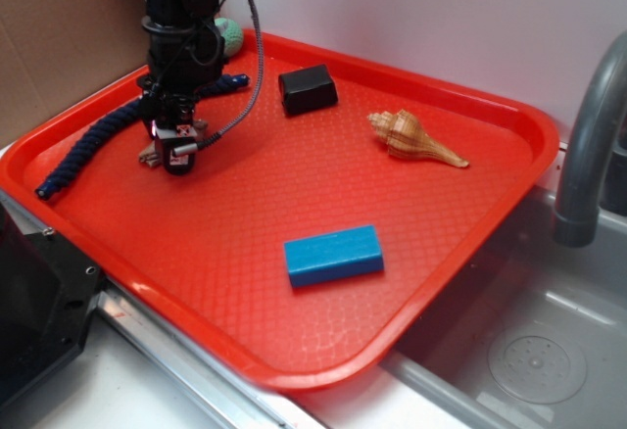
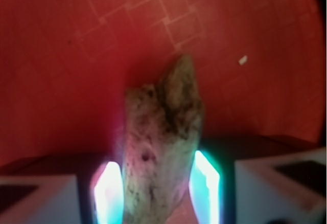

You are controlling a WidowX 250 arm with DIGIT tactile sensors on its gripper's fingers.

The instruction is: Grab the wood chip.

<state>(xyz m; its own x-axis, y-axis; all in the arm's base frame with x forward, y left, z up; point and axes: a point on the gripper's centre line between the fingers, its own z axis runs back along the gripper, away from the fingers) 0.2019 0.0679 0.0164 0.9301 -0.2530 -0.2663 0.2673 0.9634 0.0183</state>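
- The gripper (image 1: 174, 160) was down at the back left part of the red tray (image 1: 431, 282), pointing straight down from the black arm
- In the wrist view the wood chip (image 2: 161, 147) sat right between the two glowing fingers (image 2: 205, 185), jagged pointed end sticking out ahead of them; the fingers looked closed in snug on both sides of it, so it seemed to have hold of the chip, though the shot was pretty blurry
- From the exterior view only a small tan bit of the chip showed at the gripper's tip, right at the tray floor; couldn't tell if it was lifted or resting on the tray
- A dark blue twisted rope (image 1: 93, 145) lay just behind the gripper, running from the tray's left edge toward the back
- The black block (image 1: 308, 89) was to the right of the gripper, near the tray's back rim
- The tan spiral seashell (image 1: 411, 137) was farther right than the block, well apart from the gripper, its pointed tip aimed at the right rim
- A blue rectangular block (image 1: 333, 255) was toward the front of the tray, well apart from the gripper
- Something pale green (image 1: 231, 35) peeked out behind the arm at the tray's back corner, mostly hidden
- A grey faucet (image 1: 588, 145) stood past the tray's right rim over the sink (image 1: 539, 360)
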